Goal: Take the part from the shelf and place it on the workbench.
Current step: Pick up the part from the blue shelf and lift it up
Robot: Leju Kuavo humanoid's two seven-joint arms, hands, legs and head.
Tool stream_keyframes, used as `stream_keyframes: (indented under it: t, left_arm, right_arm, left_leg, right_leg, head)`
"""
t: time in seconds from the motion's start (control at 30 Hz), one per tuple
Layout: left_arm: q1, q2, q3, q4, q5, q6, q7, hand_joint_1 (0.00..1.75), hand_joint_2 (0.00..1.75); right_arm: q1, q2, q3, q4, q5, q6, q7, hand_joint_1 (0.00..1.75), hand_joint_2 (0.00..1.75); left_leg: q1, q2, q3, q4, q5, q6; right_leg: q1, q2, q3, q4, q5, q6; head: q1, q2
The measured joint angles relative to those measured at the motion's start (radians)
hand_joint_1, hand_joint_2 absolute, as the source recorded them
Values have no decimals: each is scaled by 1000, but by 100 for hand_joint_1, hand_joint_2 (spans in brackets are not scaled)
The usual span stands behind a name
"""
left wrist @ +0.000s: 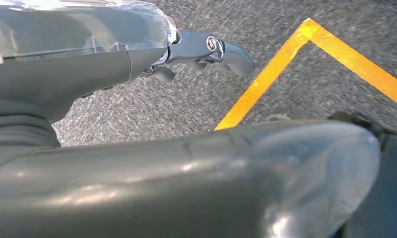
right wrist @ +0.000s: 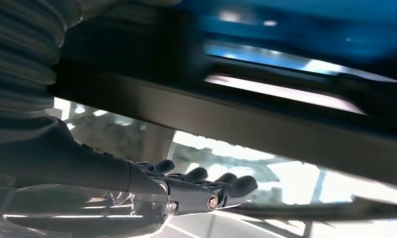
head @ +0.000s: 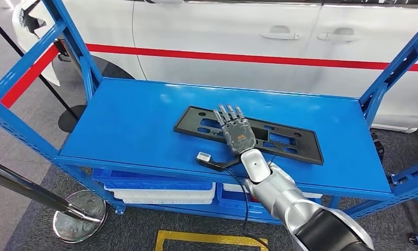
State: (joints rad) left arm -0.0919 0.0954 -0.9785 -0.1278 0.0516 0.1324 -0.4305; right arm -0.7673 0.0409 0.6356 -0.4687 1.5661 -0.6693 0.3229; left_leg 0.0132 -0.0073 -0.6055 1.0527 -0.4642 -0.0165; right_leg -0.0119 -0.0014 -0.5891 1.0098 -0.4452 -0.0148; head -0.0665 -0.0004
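The part is a long black plastic frame (head: 295, 141) with cut-outs, lying flat on the top of the blue shelf (head: 134, 125), right of middle. My right hand (head: 235, 130) reaches in from below and lies flat over the frame's left half, fingers stretched out straight and side by side. In the right wrist view those fingers (right wrist: 206, 191) extend alongside the dark edge of the frame (right wrist: 266, 119); nothing is closed in them. My left hand (left wrist: 201, 49) hangs over the grey carpet, fingers loose and holding nothing.
A white car with a red barrier belt in front of it stands close behind the shelf. Blue uprights (head: 73, 42) rise at the shelf's ends. White and blue bins (head: 160, 191) sit on the lower level. A chrome stanchion base (head: 79, 217) and yellow floor tape (head: 212, 239) lie in front.
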Motion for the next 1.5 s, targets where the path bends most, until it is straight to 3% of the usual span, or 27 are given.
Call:
stream_keyframes:
  t: [0.1,0.13,0.17,0.2,0.3,0.37,0.43,0.5,0.53,0.6,0.63,0.67,0.7,0.73,0.8,0.83,0.87,0.97,1.03,1.1,1.17,1.2,1.27,1.33,1.37,1.43,1.5]
  left_arm:
    - [0,1,0,0,0,-4,-2,0,0]
    - [1,2,0,0,0,-6,-2,0,0]
    - [1,2,0,0,0,-8,-3,0,0]
    - [1,2,0,0,0,-10,-3,0,0]
    - [-1,7,0,0,0,-14,-5,0,0]
    - [-1,9,0,0,0,-16,-5,0,0]
    - [-1,10,-2,0,0,-16,-6,0,0]
    - [-1,10,-3,0,0,-16,-6,0,0]
    - [-2,10,-3,0,0,-15,-6,0,0]
    - [-3,10,-4,0,0,-13,-6,0,0]
    - [-2,10,-4,0,0,-12,-6,0,0]
    - [-1,10,-4,0,0,-11,-6,0,0]
    - [-1,10,-4,0,0,-10,-7,0,0]
    - [0,10,-4,0,0,-10,-9,0,0]
    - [-1,10,-4,0,0,-10,-12,0,0]
    - [-1,10,-4,0,0,-11,-13,0,0]
    - [-1,10,-4,0,0,-11,-14,0,0]
    - [-1,10,-4,0,0,-14,-29,0,0]
    - [-1,10,-4,0,0,-20,-63,0,87]
    - [0,10,-4,0,0,-27,-109,0,175]
    - [1,10,-5,0,0,-31,-147,0,175]
    - [1,11,-5,0,0,-32,-160,0,175]
    - [-1,13,-6,0,0,-33,-177,0,175]
    - [-3,16,-11,0,0,-41,-185,0,175]
    - [-4,17,-15,0,0,-45,-185,0,175]
    - [-8,19,-22,0,0,-52,-175,0,175]
    - [-15,19,-27,0,0,-55,-166,0,175]
  right_arm:
    - [-11,-12,-13,27,-1,8,4,158,175]
    - [-10,-13,-17,34,0,11,8,170,175]
    - [-10,-15,-21,41,0,14,12,175,175]
    - [-9,-18,-27,46,0,16,17,175,175]
    - [-8,-29,-49,56,-3,14,19,175,175]
    - [-5,-37,-62,60,-7,10,17,174,175]
    - [-1,-43,-73,63,-8,4,16,174,175]
    - [2,-49,-82,66,-9,-2,15,175,175]
    - [3,-51,-86,67,-8,-3,13,175,175]
    - [9,-54,-92,71,-8,-3,6,175,175]
    - [12,-55,-96,73,-7,-2,1,175,175]
    - [14,-55,-100,75,-6,-2,-4,175,175]
    - [15,-55,-104,76,-4,-2,-9,175,175]
    - [15,-55,-109,77,-1,-2,-15,175,175]
    - [11,-55,-118,78,3,-2,-25,175,175]
    - [8,-55,-121,78,4,-2,-28,175,175]
    - [6,-55,-124,78,5,-2,-32,175,175]
    - [2,-54,-131,78,6,-3,-39,174,175]
    - [0,-52,-138,79,7,-4,-43,175,175]
    - [1,-50,-145,80,7,-8,-52,175,175]
    - [4,-50,-154,81,6,-16,-70,175,175]
    - [7,-50,-161,79,0,-20,-87,175,175]
    - [18,-49,-181,60,-52,-25,-163,175,175]
    - [39,-42,-219,12,-204,-23,-360,175,175]
    - [51,-37,-244,-21,-325,-16,-511,175,175]
    - [71,-25,-288,-103,-583,8,-807,175,175]
    - [86,-18,-312,-189,-744,40,-924,175,175]
  left_leg:
    - [2,1,-76,176,-88,-7]
    - [3,1,-99,226,-104,-9]
    - [3,1,-108,245,-102,-11]
    - [4,1,-97,224,-81,-11]
    - [5,1,-2,28,5,-5]
    - [2,0,24,-30,16,5]
    - [-1,0,24,-33,19,18]
    - [1,1,26,-41,24,31]
    - [2,2,26,-44,27,36]
    - [2,3,24,-45,29,41]
    - [1,3,23,-45,29,42]
    - [0,3,23,-45,29,42]
    - [0,2,24,-45,28,42]
    - [0,2,26,-45,27,41]
    - [-2,0,30,-43,24,37]
    - [-3,0,30,-43,24,33]
    - [-4,-1,30,-42,23,28]
    - [-3,-1,30,-43,21,11]
    - [-2,0,11,3,-11,3]
    - [0,1,-43,123,-74,-3]
    - [1,1,-91,228,-108,-8]
    - [2,1,-95,233,-97,-10]
    - [5,1,-49,134,-31,-10]
    - [5,1,8,11,14,-6]
    - [5,1,23,-22,20,-2]
    - [4,1,30,-35,15,9]
    - [8,3,35,-40,18,22]
  right_leg:
    - [0,-1,5,-4,2,-9]
    - [0,0,5,-4,1,-9]
    - [0,1,6,-3,1,-9]
    - [0,2,7,-3,0,-8]
    - [2,2,10,3,-5,2]
    - [5,2,6,7,-6,12]
    - [5,3,5,7,-4,24]
    - [1,4,-4,28,-23,35]
    - [0,4,-21,65,-48,39]
    - [-1,4,-81,192,-111,46]
    - [-2,3,-110,252,-133,48]
    - [-2,3,-126,285,-136,48]
    - [-2,3,-123,278,-119,48]
    - [-2,3,-102,232,-87,45]
    - [1,3,-33,90,-21,36]
    - [3,2,-9,39,-5,31]
    - [6,2,3,11,0,27]
    - [7,2,7,-3,0,13]
    - [1,-1,12,-12,5,0]
    - [1,-3,13,-14,5,-6]
    - [1,-3,14,-13,5,-7]
    - [1,-3,14,-12,4,-7]
    - [1,-2,17,-8,0,-3]
    - [5,3,15,-1,-4,4]
    - [7,6,13,2,-5,8]
    - [10,12,12,2,-4,16]
    - [9,12,14,10,-15,26]
  head:
    - [0,0]
    - [0,0]
    - [0,0]
    - [0,0]
    - [0,0]
    - [0,0]
    - [0,0]
    - [0,0]
    - [0,0]
    - [0,0]
    - [0,0]
    - [0,0]
    - [0,0]
    - [0,0]
    - [0,0]
    - [0,0]
    - [0,0]
    - [0,0]
    - [0,0]
    - [0,0]
    - [0,0]
    - [0,0]
    - [0,0]
    - [0,0]
    - [0,0]
    - [0,0]
    - [0,0]
